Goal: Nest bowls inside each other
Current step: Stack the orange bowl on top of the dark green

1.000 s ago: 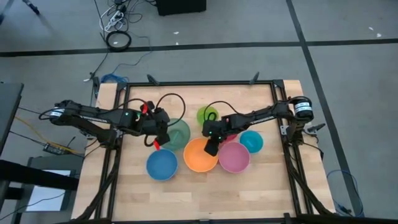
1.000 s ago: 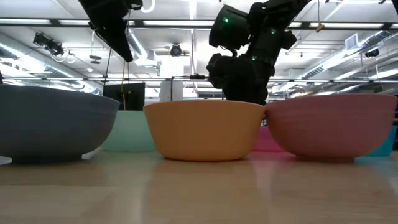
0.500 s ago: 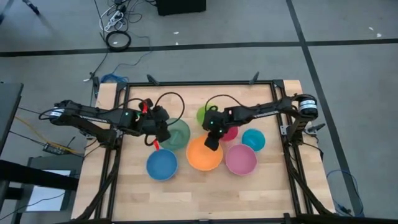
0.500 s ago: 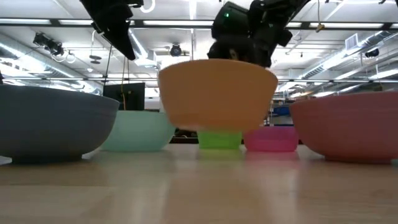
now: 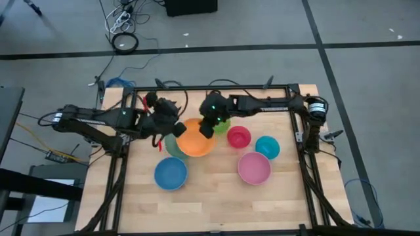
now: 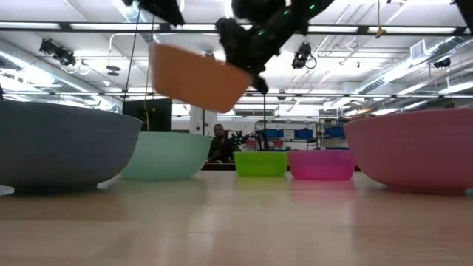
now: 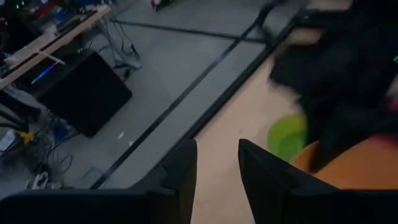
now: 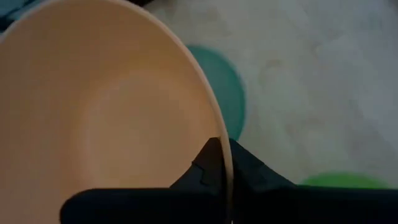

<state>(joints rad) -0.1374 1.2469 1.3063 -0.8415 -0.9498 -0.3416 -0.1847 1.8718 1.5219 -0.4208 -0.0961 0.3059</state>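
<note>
High view: my right claw (image 5: pixel 205 131) pinches the orange bowl's (image 5: pixel 195 139) rim, holding it tilted in the air at frame centre, over the dark green bowl (image 5: pixel 172 147). Pink bowl (image 5: pixel 254 168) and blue bowl (image 5: pixel 170 174) sit lower on the desk (image 5: pixel 216 203). Left claw (image 5: pixel 159 139) hangs beside, fingers parted, empty.
</note>
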